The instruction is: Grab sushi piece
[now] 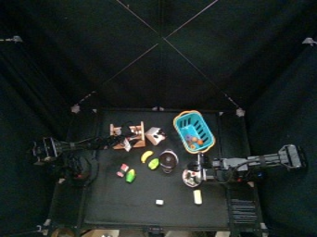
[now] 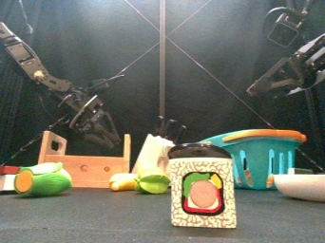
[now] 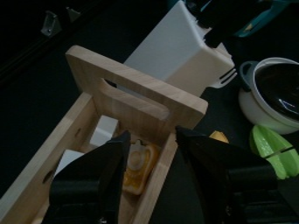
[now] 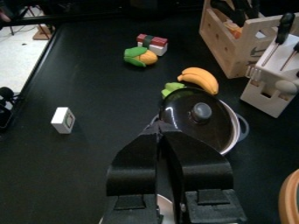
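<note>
The sushi piece point(image 1: 158, 201) is a tiny whitish block lying alone near the table's front edge. It stands near and large in the front view point(image 2: 203, 197), and shows in the right wrist view point(image 4: 62, 119). My right gripper point(image 1: 206, 171) is shut and empty, hovering over a white bowl beside a lidded black pot point(image 4: 201, 119), well apart from the sushi; its jaws point(image 4: 163, 140) meet in the right wrist view. My left gripper point(image 1: 119, 143) is open at the wooden rack point(image 3: 128, 96), its jaws astride the rack's board point(image 3: 152, 153).
A blue basket point(image 1: 195, 131) stands at the back right. A white knife block point(image 3: 187, 48) is beside the rack. Yellow-green oval items point(image 1: 150, 159) and a small pink-red piece point(image 1: 124, 171) lie mid-table. A banana point(image 4: 198, 79) lies by the pot.
</note>
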Controlling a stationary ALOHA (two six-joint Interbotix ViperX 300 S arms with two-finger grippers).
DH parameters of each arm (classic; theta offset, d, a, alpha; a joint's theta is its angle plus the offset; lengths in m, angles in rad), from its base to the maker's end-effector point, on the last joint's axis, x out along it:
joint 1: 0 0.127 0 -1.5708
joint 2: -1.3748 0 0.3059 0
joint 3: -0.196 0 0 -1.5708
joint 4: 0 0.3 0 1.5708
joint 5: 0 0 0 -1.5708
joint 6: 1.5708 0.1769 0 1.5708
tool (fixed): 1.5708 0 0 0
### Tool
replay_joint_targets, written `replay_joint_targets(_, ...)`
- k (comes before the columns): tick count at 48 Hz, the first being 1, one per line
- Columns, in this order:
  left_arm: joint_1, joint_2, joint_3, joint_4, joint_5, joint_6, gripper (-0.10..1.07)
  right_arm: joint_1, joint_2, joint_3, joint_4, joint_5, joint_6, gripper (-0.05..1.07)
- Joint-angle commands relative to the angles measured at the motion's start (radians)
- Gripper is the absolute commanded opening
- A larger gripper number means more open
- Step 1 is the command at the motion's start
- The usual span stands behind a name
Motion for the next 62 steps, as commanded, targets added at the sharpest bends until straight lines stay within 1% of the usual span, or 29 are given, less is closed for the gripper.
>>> replay_joint_targets(1, -0.005, -0.015, -0.002, 0.0, -0.008, 0.0, 0.83, 0.0, -0.002, -0.012, -0.002, -0.006, 0.0, 0.01)
replay_joint_targets(3, -0.02, -0.023, 0.005, 0.002, -0.008, 0.0, 0.83, 0.0, -0.003, -0.012, -0.003, -0.006, 0.0, 0.01)
replay_joint_targets(7, -0.091, -0.054, 0.011, 0.005, -0.008, 0.002, 0.83, 0.002, -0.003, -0.011, -0.002, -0.006, 0.0, 0.01)
replay_joint_targets(17, -0.313, -0.118, 0.014, 0.057, -0.006, 0.002, 0.83, 0.0, -0.003, -0.012, 0.0, -0.006, 0.0, 0.01)
replay_joint_targets(18, -0.344, -0.121, 0.012, 0.064, -0.008, 0.002, 0.83, 0.002, -0.003, -0.014, 0.002, -0.006, 0.0, 0.01)
replay_joint_targets(26, -0.483, -0.098, -0.008, 0.074, -0.006, 0.002, 0.83, 0.002, -0.002, -0.015, 0.003, -0.005, 0.0, 0.01)
replay_joint_targets(28, -0.522, -0.075, -0.017, 0.075, -0.006, 0.002, 0.83, 0.0, -0.003, -0.015, 0.003, -0.005, 0.0, 0.01)
replay_joint_targets(32, -0.575, -0.032, -0.043, 0.08, -0.006, 0.002, 0.84, 0.0, -0.002, -0.014, 0.003, -0.005, 0.0, 0.01)
replay_joint_targets(37, -0.635, 0.041, -0.1, 0.089, 0.0, 0.002, 0.87, 0.0, -0.003, -0.014, 0.003, -0.006, 0.0, 0.01)
replay_joint_targets(40, -0.66, 0.084, -0.138, 0.097, 0.012, 0.002, 0.89, 0.0, -0.002, -0.014, 0.003, -0.006, 0.0, 0.01)
replay_joint_targets(46, -0.687, 0.163, -0.213, 0.097, 0.069, 0.0, 0.94, 0.0, -0.003, -0.014, 0.003, -0.005, 0.002, 0.01)
replay_joint_targets(49, -0.703, 0.201, -0.255, 0.097, 0.117, 0.0, 0.97, 0.0, -0.003, -0.014, 0.003, -0.005, 0.002, 0.01)
replay_joint_targets(56, -0.724, 0.259, -0.328, 0.094, 0.195, -0.002, 0.98, 0.0, -0.003, -0.012, 0.003, -0.006, 0.002, 0.01)
replay_joint_targets(62, -0.75, 0.301, -0.383, 0.087, 0.227, -0.002, 0.98, 0.002, -0.002, -0.012, 0.005, -0.006, 0.002, 0.01)
